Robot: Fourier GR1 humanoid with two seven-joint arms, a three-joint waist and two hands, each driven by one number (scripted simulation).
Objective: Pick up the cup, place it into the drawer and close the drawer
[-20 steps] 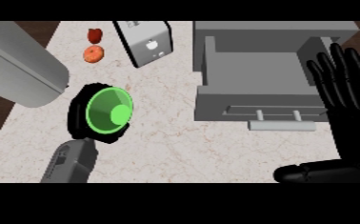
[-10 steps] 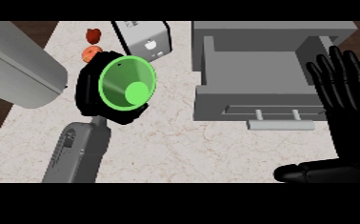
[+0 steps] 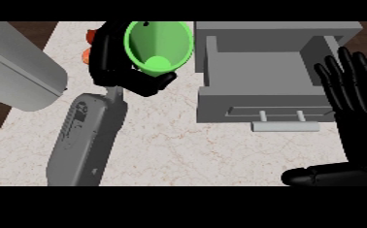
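Observation:
My left hand (image 3: 114, 67) is curled round a bright green cup (image 3: 159, 47) and holds it lifted over the counter, its mouth tipped toward my view. The cup hangs just left of the grey open drawer (image 3: 265, 74), close to the drawer's left wall. The drawer's inside shows bare grey, and its handle (image 3: 285, 126) sticks out toward me. My right hand (image 3: 345, 84) rests open at the right edge, fingers up, over the drawer's right side.
A large grey rounded object (image 3: 28, 76) lies at the left edge of the marble counter (image 3: 186, 149). Small orange and red items (image 3: 89, 53) peek out behind my left hand at the back.
My left hand has carried the cup up and to the right, from the counter's left middle to beside the drawer's left wall. The right hand has stayed still.

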